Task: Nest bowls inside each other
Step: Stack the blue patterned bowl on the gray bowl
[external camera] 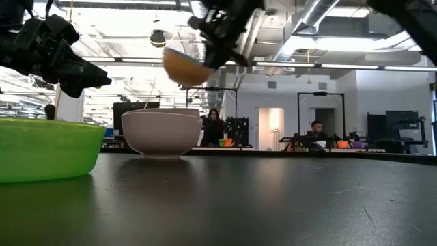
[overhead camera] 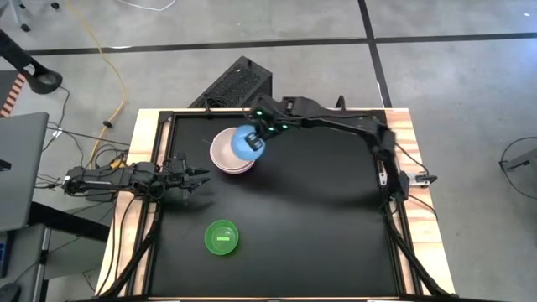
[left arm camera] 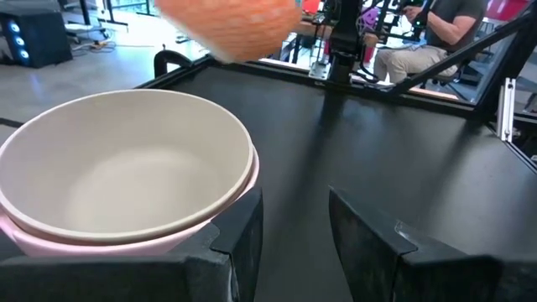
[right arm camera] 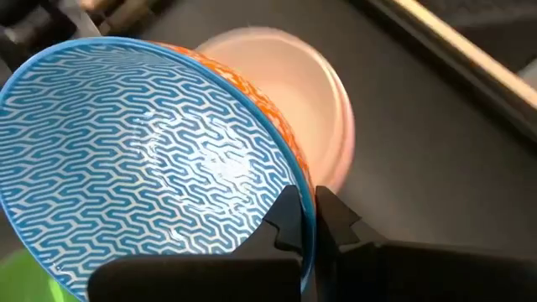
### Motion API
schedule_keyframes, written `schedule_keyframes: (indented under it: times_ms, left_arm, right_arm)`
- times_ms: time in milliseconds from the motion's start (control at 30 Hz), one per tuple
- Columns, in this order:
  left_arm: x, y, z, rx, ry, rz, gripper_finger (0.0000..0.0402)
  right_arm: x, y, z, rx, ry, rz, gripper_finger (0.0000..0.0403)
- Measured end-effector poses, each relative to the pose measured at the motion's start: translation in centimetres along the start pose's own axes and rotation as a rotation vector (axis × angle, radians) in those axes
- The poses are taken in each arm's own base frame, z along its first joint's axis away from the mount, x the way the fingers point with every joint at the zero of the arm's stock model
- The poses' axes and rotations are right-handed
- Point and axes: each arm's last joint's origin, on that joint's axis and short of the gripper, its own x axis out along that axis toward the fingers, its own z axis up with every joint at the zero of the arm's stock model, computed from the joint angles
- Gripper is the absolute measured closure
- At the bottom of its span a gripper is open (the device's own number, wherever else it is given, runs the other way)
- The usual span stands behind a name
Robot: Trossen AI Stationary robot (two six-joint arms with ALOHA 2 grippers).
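A blue-patterned bowl (right arm camera: 143,159) with an orange outside (external camera: 186,68) hangs in the air with my right gripper (right arm camera: 306,210) shut on it. It hovers over the right part of a stack, a cream bowl (overhead camera: 228,149) nested in a pink bowl (left arm camera: 101,243), which rests by its base on the black table. A green bowl (overhead camera: 222,237) stands alone toward the near edge. My left gripper (left arm camera: 294,243) waits open at the table's left edge, level, just short of the stack. My right gripper pinches the blue bowl's rim (right arm camera: 295,180), one finger inside the bowl and one against the orange outer wall. The fingers come slanting down from the table's far right. The bowl is lifted clear and tilted, hanging above the stacked bowls.
The table has a raised black frame (overhead camera: 277,111) with wooden margins. A black box (overhead camera: 239,82) stands just beyond the far edge. Free black surface (overhead camera: 319,226) lies to the right of the green bowl. People sit in the room behind (external camera: 314,130).
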Motion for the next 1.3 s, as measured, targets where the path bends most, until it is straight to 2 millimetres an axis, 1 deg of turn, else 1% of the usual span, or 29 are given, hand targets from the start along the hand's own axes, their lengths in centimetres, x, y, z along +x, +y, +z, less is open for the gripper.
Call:
schedule_keyframes:
  times_ms: [133,267,300,367,400,467,567,733,833,933,1033,1233,1300]
  left_arm:
    - [0.0,0.0,0.0,0.0,0.001,-0.002,0.0274]
    - [0.0,0.0,0.0,-0.005,0.002,-0.002,0.0274]
    - [0.0,0.0,0.0,-0.009,0.001,-0.002,0.0274]
    - [0.0,0.0,0.0,-0.01,0.002,-0.003,0.0274]
    - [0.0,0.0,0.0,-0.01,0.002,-0.005,0.0274]
    - [0.0,0.0,0.0,-0.008,0.003,-0.007,0.0274]
    - [0.0,0.0,0.0,-0.007,0.003,-0.006,0.0274]
    - [0.0,0.0,0.0,-0.002,0.003,-0.006,0.0274]
    - [0.0,0.0,0.0,-0.002,0.003,-0.007,0.0274]
    - [0.0,0.0,0.0,-0.002,0.003,-0.007,0.0274]
    - [0.0,0.0,0.0,-0.002,0.003,-0.007,0.0274]
    - [0.0,0.0,0.0,-0.002,0.003,-0.007,0.0274]
    - [0.0,0.0,0.0,-0.002,0.003,-0.007,0.0274]
  right_arm:
    - [2.9,0.2,1.9,0.0,-0.009,0.028,0.0391]
    - [6.1,-0.3,2.5,0.013,0.034,0.053,0.0391]
    - [6.6,-0.6,2.4,0.029,0.038,0.073,0.0391]
    - [6.9,-1.2,2.4,0.047,0.059,0.082,0.0391]
    - [7.5,-1.3,2.4,0.048,0.058,0.077,0.039]
    - [7.7,-1.3,2.3,0.053,0.059,0.075,0.0387]
    - [9.0,-1.4,2.0,0.047,0.073,0.072,0.0385]
    - [9.6,-1.2,1.9,0.043,0.069,0.086,0.0386]
    - [10.1,-1.5,1.5,0.044,0.1,0.065,0.0386]
    - [10.0,-1.4,1.9,0.041,0.063,0.059,0.0386]
    - [9.8,-1.4,1.8,0.036,0.071,0.054,0.0386]
    - [10.6,-1.2,1.3,0.035,0.065,0.06,0.0386]
    - [10.8,-1.3,1.0,0.035,0.09,0.048,0.0386]
